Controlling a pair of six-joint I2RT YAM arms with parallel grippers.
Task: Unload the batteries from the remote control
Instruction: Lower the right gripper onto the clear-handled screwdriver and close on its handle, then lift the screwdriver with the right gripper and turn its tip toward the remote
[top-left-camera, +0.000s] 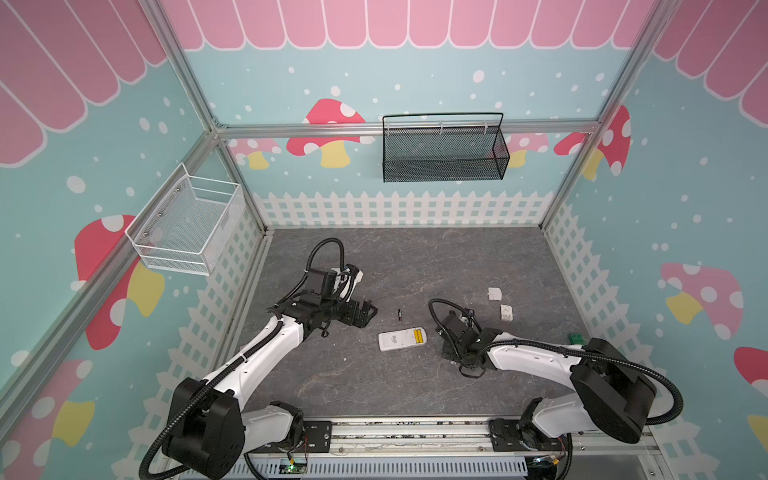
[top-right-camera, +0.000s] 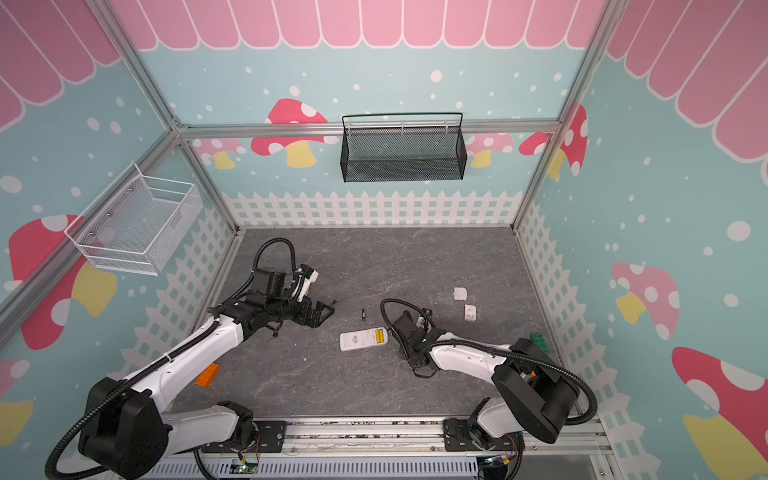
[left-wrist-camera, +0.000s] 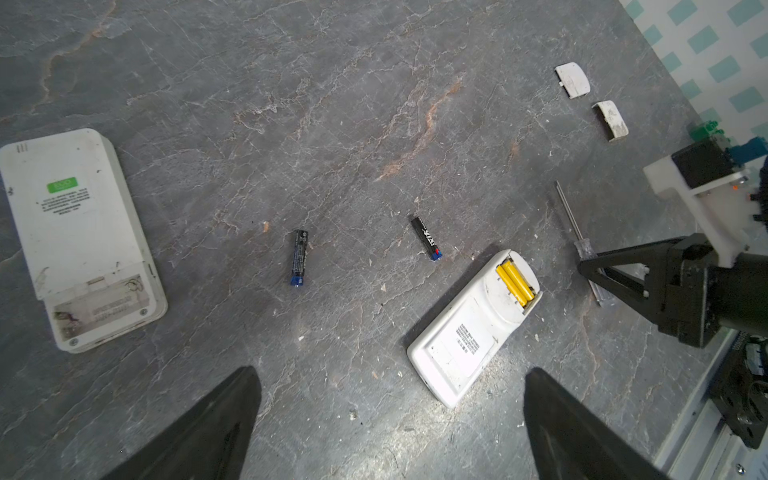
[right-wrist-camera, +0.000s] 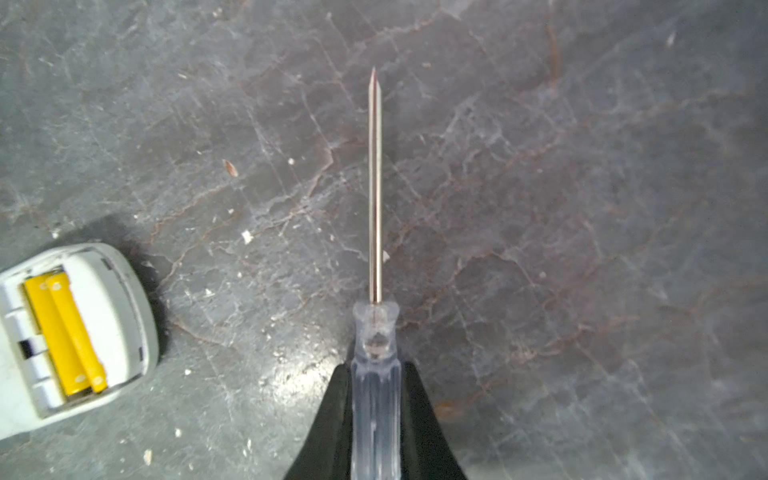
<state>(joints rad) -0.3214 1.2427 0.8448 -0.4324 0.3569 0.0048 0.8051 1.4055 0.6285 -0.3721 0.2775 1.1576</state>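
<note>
While two black batteries (left-wrist-camera: 299, 257) lie loose and apart on the counter (left-wrist-camera: 374, 104), the two yellow batteries (left-wrist-camera: 515, 282) sit in the open bay of the remote (top-left-camera: 401, 338). I therefore rate the job about half done.

Step in hand: taking up the tool. I have the right claw (right-wrist-camera: 376, 368) clamped on the clear handle of the screwdriver (right-wrist-camera: 375, 187), whose tip is well clear of the remote. The left claw (left-wrist-camera: 392, 371) hangs over the counter with jaws wide apart, holding nothing.

In a top view, one of the black batteries (top-left-camera: 400, 314) lies at the remote's 12 o'clock. The right claw is at 3 o'clock, the left claw at 10 o'clock and two covers (top-left-camera: 494, 293) at 2 o'clock.

Next move, in my judgement: bring the tip to the bay and lever up one end of a yellow battery. The remote looks light and may slide unless the left claw pins it.

Not settled:
- The yellow batteries lie side by side; I cannot tell whether either is unseated.
- The screwdriver's handle end is cut off, and whether it rests on the counter is unclear.
- A larger remote (left-wrist-camera: 79, 237), its bay bare, and the second black battery show only in the left wrist view.
</note>
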